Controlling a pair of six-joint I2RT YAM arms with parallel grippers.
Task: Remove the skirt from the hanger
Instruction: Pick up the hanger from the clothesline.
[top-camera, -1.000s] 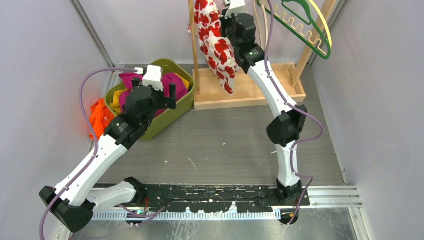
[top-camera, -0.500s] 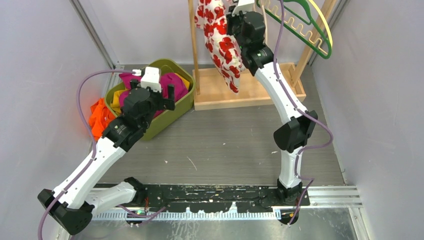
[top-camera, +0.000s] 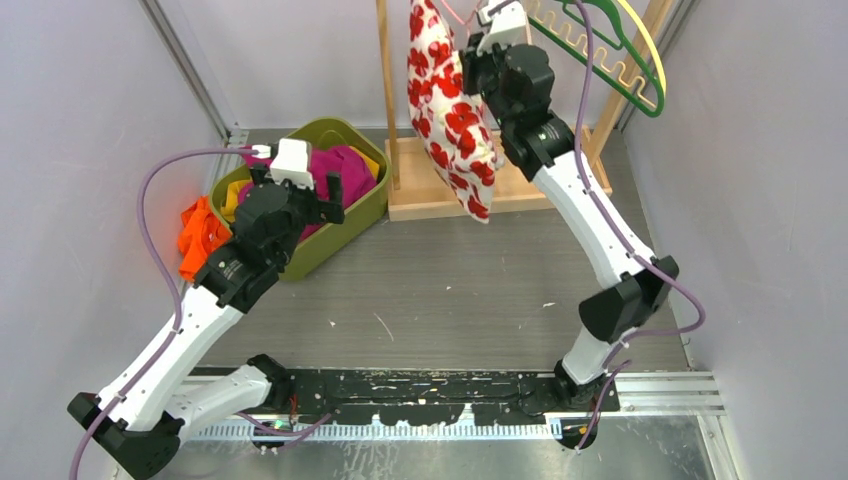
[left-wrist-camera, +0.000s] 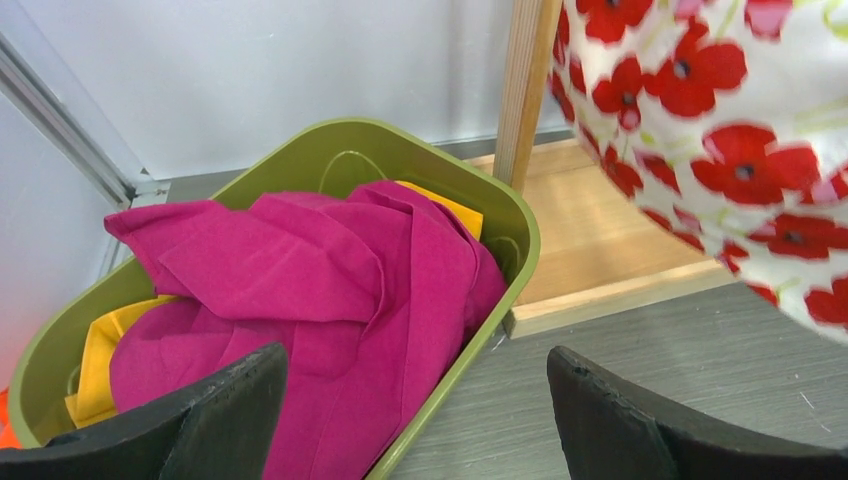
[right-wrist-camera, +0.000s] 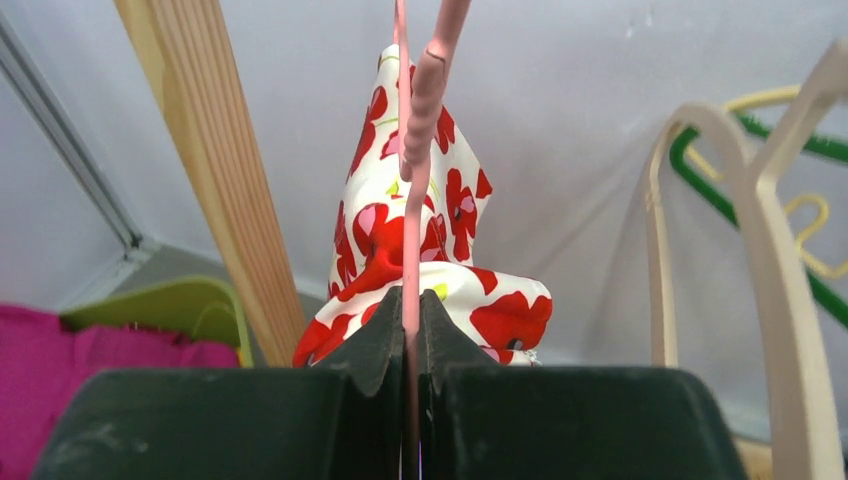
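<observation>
Can't see skirt (top-camera: 445, 100) waistband or wooden rack (top-camera: 384, 80) top, cropped at overhead frame edge. Can't see pink hanger (right-wrist-camera: 410, 230) hook, out of right wrist frame. Can't gauge yellow cloth (left-wrist-camera: 95, 345), buried under magenta cloth (left-wrist-camera: 330, 290).

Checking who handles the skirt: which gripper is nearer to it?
Right. The right gripper is shut on the pink hanger carrying the skirt; the left gripper hangs open over the green bin, apart from the skirt.

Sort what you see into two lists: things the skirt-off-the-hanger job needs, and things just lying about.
Needed: white skirt with red poppies; thin pink hanger; right pincer, shut on that hanger.
Lying about: olive-green plastic bin; magenta cloth in it; orange cloth beside it; green plastic hanger on the wooden rack.
</observation>
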